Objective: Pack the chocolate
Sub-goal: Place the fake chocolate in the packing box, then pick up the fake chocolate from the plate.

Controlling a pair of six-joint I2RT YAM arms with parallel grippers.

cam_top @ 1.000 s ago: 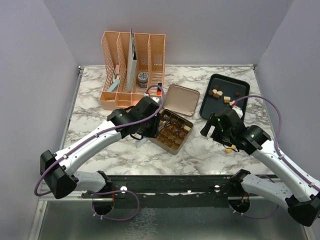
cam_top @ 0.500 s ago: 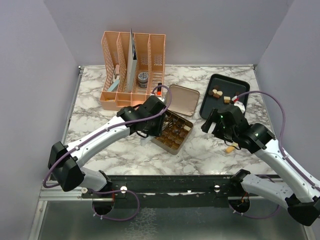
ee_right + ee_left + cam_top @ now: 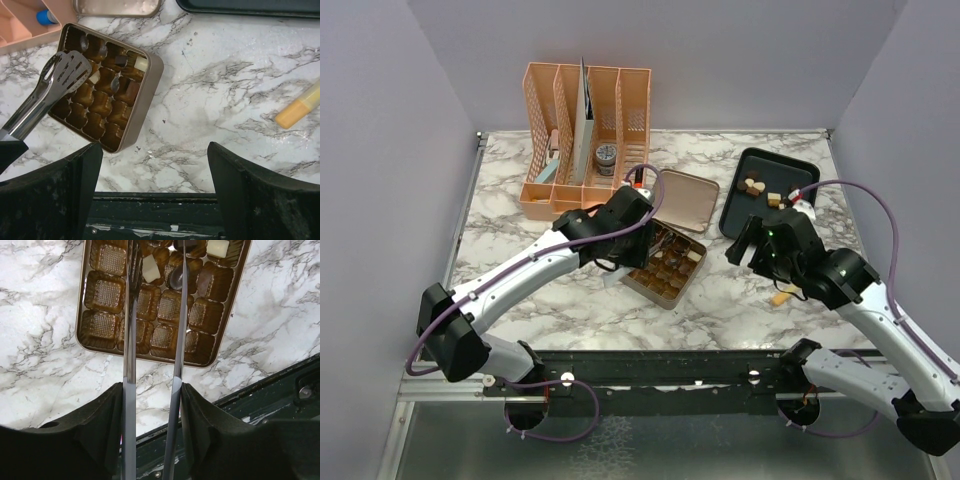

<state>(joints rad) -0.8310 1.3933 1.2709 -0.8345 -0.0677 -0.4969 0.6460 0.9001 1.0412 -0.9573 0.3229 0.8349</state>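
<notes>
The square gold tin stands open at mid-table, its brown cups holding a few pieces of chocolate. My left gripper is shut on metal tongs, whose two blades reach over the tin, slightly apart. A cream-white chocolate lies in a cup between the blades, beside a dark one. More chocolate sits on the black tray at the back right. My right gripper hangs open over bare marble, right of the tin, holding nothing.
The tin's lid lies just behind it. A peach desk organizer stands at the back left. A yellow-orange stick lies on the marble under my right arm. The table's dark front rail is close below.
My left arm has swung the tongs further over the tin and the blades have parted a little. My right arm has risen slightly.
</notes>
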